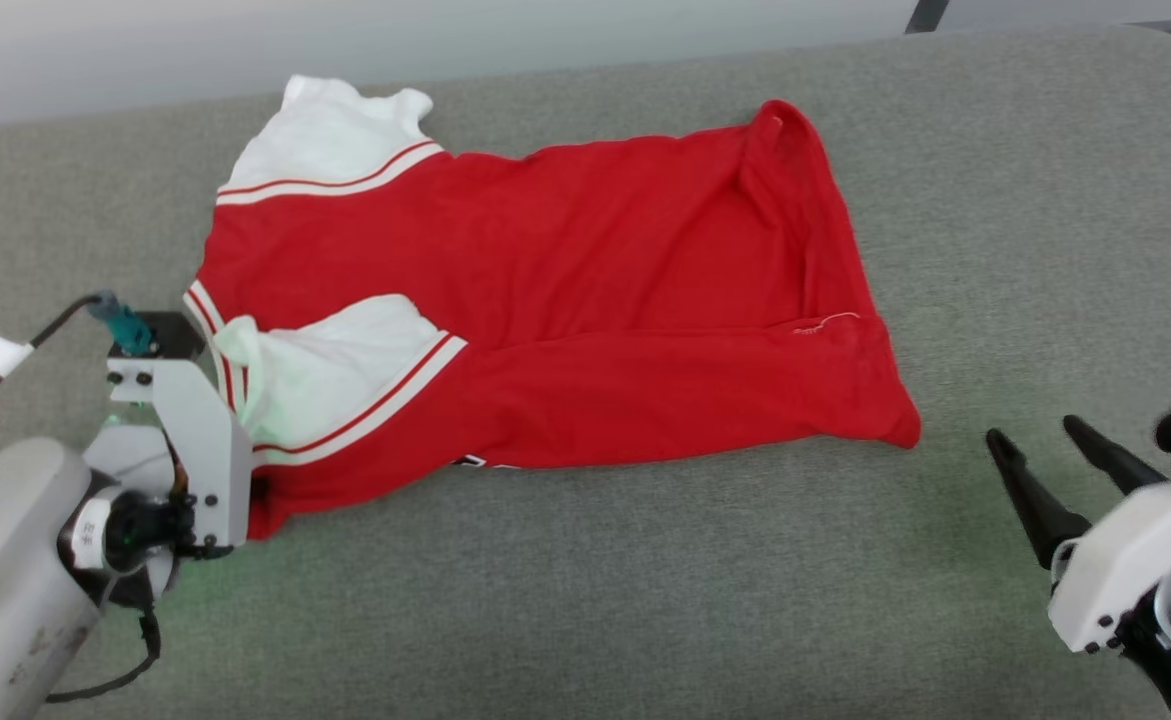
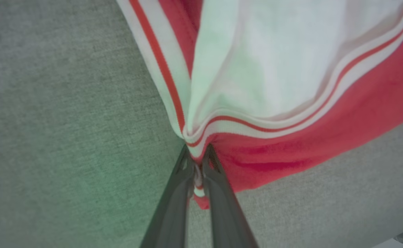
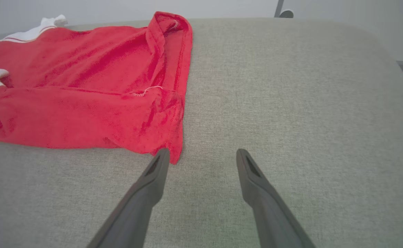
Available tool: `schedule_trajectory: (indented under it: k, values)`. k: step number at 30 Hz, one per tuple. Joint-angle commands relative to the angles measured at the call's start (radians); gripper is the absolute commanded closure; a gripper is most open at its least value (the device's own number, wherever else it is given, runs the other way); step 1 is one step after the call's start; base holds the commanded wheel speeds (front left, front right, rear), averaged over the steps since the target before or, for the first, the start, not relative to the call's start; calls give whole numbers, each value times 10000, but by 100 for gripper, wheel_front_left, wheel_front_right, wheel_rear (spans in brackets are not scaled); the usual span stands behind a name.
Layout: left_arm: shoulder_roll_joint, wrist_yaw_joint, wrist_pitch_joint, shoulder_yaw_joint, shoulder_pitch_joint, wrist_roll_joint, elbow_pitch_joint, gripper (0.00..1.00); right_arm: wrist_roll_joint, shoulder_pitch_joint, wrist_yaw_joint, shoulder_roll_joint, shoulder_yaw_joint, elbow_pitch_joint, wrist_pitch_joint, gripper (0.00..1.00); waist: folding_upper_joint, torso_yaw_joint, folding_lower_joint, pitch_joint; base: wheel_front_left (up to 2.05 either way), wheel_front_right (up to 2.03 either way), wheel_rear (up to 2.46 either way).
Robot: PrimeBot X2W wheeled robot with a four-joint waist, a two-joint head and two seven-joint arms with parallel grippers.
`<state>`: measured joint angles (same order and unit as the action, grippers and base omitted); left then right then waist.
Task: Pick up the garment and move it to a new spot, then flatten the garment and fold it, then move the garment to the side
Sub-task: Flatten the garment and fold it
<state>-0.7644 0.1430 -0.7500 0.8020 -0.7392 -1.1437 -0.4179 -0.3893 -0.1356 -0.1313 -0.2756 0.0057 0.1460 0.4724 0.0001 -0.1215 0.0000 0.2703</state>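
1. Garment point(image 1: 585, 300) is lying half-folded on the grey cushion point(image 1: 995, 200).
2. Left gripper point(image 2: 197, 153) is pinching its striped trim; right gripper point(image 3: 202, 153) is hovering spread, empty.
3. Folding is likely proceeding; moving aside is waiting.

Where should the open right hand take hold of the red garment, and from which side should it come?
Grip the garment at its near hem corner, probably. It tapers to a point lying flat on the grey surface, beside the right hand. Come from the right, low, one finger sliding under the corner. The left hand pinches the sleeve end.
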Motion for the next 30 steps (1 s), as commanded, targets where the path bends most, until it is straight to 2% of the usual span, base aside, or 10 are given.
schedule_trajectory:
  k: [1,8,21,22,23,30]
  values:
    - [200,-58,114,115,-21,104,-114,100,-165,-285,9,-139,123,-147,479,0,-1,91,0,78,0,0,0]
    - [578,-209,126,221,-357,208,-234,100,-599,-1612,9,-374,428,-1262,2178,0,-1,445,0,308,0,0,0]
    - [1139,-528,311,299,-859,331,-657,100,-889,-3136,9,-321,1308,-3694,3188,0,-1,960,0,608,0,0,0]
    - [1169,-539,343,290,-882,319,-714,100,-882,-3225,9,-319,1344,-3881,3218,62,-1,977,0,615,0,0,0]
    - [1186,-574,364,282,-902,302,-770,100,-791,-3281,9,-365,1428,-4050,3271,100,-1,993,0,620,0,0,0]
    - [1195,-758,417,259,-993,255,-1066,100,-917,-3664,11,-535,1619,-4479,3159,100,-1,1075,0,566,0,0,0]
